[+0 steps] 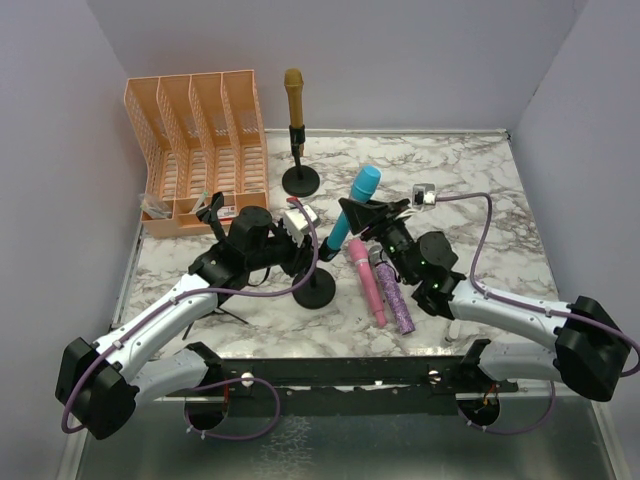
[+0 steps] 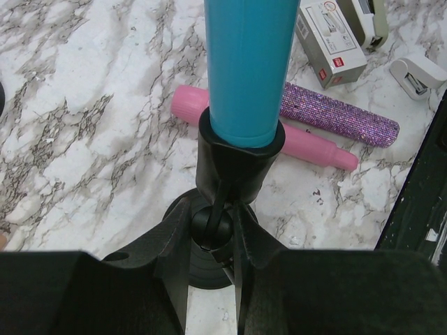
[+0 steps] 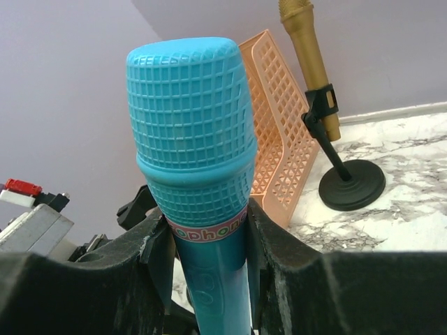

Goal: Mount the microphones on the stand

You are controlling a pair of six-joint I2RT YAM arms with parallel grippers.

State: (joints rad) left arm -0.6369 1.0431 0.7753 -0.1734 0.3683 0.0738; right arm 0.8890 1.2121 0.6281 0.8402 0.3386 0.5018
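Now | cyan microphone seated in clip | right jaws pinch it | left jaws clamp stand neck

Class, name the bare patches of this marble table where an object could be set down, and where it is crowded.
Bare: the back right, between the gold microphone's stand base and the right wall; also the right side beyond the purple microphone. Crowded: the centre, around the blue microphone, its stand and the pink microphone.

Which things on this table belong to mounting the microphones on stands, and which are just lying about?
Job: gold microphone, cyan microphone, pink microphone, purple microphone, far stand, near stand.
Lying about: orange file rack, white-and-red box.
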